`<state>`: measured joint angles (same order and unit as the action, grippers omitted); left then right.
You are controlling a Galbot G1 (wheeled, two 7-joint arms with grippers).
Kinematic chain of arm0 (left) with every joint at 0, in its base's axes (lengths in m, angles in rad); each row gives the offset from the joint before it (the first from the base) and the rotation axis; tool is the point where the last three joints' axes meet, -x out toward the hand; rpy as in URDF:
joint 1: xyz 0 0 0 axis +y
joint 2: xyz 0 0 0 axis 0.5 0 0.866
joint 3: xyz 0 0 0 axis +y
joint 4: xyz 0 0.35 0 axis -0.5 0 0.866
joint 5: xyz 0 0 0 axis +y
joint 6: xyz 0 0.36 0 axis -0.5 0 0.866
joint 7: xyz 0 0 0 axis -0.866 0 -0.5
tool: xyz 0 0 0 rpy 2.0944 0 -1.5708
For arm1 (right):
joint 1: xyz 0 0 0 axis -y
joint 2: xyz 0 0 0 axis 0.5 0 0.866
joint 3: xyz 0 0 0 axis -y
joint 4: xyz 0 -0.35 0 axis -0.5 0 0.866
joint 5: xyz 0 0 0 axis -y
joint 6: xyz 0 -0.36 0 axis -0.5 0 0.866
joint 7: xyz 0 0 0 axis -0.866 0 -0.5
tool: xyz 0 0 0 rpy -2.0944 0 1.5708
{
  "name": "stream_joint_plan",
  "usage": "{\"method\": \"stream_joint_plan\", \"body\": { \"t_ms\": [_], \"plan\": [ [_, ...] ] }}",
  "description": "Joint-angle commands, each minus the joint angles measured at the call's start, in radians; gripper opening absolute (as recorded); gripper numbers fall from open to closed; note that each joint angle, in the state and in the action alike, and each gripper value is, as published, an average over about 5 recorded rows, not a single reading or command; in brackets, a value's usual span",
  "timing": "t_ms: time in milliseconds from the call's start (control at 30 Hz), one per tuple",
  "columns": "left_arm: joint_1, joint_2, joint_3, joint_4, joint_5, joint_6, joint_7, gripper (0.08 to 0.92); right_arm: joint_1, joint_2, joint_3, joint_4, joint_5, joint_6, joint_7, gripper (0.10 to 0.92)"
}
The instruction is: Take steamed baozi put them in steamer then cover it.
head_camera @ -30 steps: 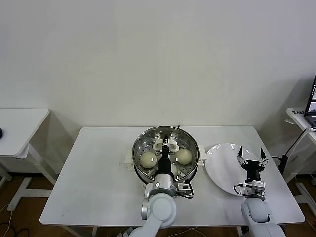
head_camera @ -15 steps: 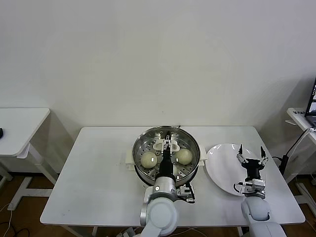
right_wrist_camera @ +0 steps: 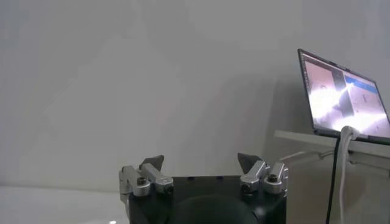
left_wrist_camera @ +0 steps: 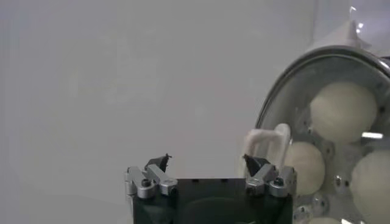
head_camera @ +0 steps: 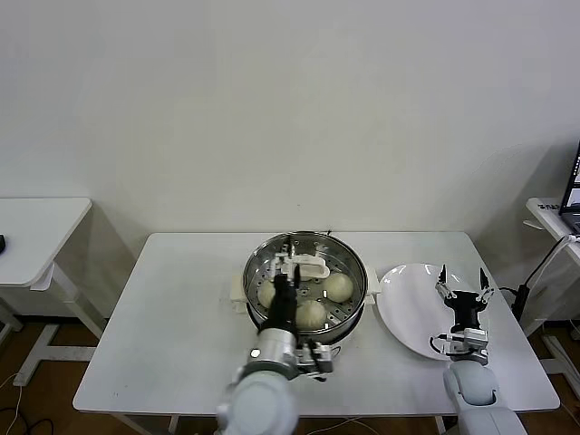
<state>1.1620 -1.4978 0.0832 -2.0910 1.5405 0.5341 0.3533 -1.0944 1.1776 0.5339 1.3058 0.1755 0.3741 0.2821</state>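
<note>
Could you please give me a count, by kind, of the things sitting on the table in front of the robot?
Baozi: 4, seen through the lid, one only at the edge of the left wrist view
Steamer: 1
Glass lid: 1, on the steamer
White plate: 1
Total: 7

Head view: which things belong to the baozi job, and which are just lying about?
Job: steamer, baozi inside it, lid on it, open left gripper by the lid.
Lying about: plate, laptop, side table; open right gripper idle over the plate.
</note>
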Motion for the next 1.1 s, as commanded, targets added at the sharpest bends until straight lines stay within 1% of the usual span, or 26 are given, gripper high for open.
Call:
{"method": "stream_joint_plan", "body": {
  "t_ms": [33, 100, 133, 200, 267, 333, 433, 567, 667, 1100],
  "plan": [
    [-0.039, 0.171, -0.257, -0.08, -0.65, -0.049, -0.242, 0.823, -0.02, -0.016, -0.013, 0.039, 0.057, -0.009, -0.042, 0.823],
    [-0.054, 0.183, -0.351, -0.042, -0.843, -0.091, -0.327, 0.823, -0.036, -0.029, -0.029, 0.07, 0.103, -0.03, -0.069, 0.823],
    [-0.057, 0.19, -0.397, -0.026, -0.928, -0.106, -0.353, 0.823, -0.046, -0.035, -0.037, 0.086, 0.125, -0.044, -0.083, 0.823],
    [-0.052, 0.209, -0.482, 0.004, -1.071, -0.136, -0.377, 0.823, -0.063, -0.047, -0.051, 0.113, 0.16, -0.071, -0.103, 0.823],
    [-0.045, 0.23, -0.543, 0.055, -1.223, -0.196, -0.405, 0.823, -0.08, -0.057, -0.063, 0.133, 0.186, -0.09, -0.12, 0.823],
    [-0.042, 0.245, -0.592, 0.124, -1.357, -0.289, -0.424, 0.823, -0.095, -0.066, -0.071, 0.15, 0.211, -0.1, -0.138, 0.823],
    [-0.047, 0.253, -0.643, 0.231, -1.489, -0.43, -0.424, 0.823, -0.116, -0.073, -0.077, 0.169, 0.241, -0.106, -0.17, 0.823],
    [-0.04, 0.255, -0.663, 0.323, -1.553, -0.529, -0.387, 0.823, -0.136, -0.074, -0.079, 0.184, 0.259, -0.129, -0.204, 0.823],
    [-0.026, 0.249, -0.658, 0.346, -1.565, -0.549, -0.365, 0.823, -0.145, -0.071, -0.08, 0.182, 0.268, -0.118, -0.221, 0.823],
    [0.02, 0.221, -0.636, 0.321, -1.572, -0.575, -0.325, 0.823, -0.177, -0.074, -0.057, 0.197, 0.271, -0.088, -0.235, 0.823]
  ]
}}
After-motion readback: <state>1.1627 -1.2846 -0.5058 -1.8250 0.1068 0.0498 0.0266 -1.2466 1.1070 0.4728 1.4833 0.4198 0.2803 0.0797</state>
